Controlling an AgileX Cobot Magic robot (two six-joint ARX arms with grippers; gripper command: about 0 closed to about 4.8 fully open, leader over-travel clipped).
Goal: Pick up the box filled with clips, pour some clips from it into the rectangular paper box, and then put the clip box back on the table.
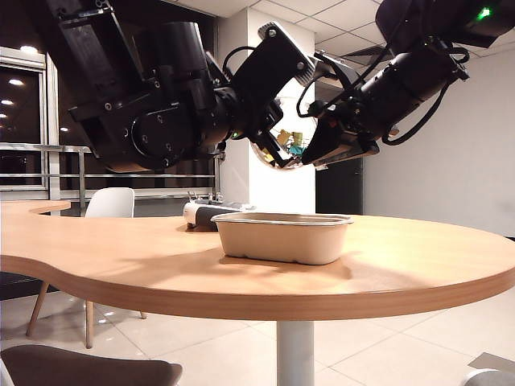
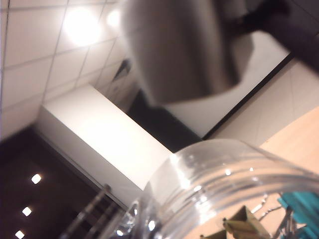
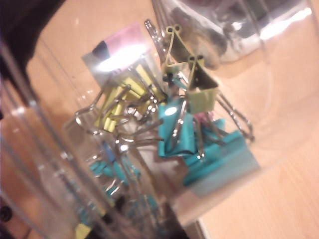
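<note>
Holding the box filled with clips [image 1: 283, 146] aloft, tilted, directly above the rectangular paper box [image 1: 282, 237] sitting on the desk [image 1: 418, 265]. Left gripper [image 1: 269, 149] and right gripper [image 1: 318, 153] meeting at the jar from either side. Left jaws reading fully closed; right jaws partly open, beside the jar wall. Showing the clips [image 3: 184, 134], teal and yellow, heaped inside.

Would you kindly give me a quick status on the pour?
Left pincer alone on the jar, held tilted above the tray. Clips still inside. Nothing in the way.
</note>
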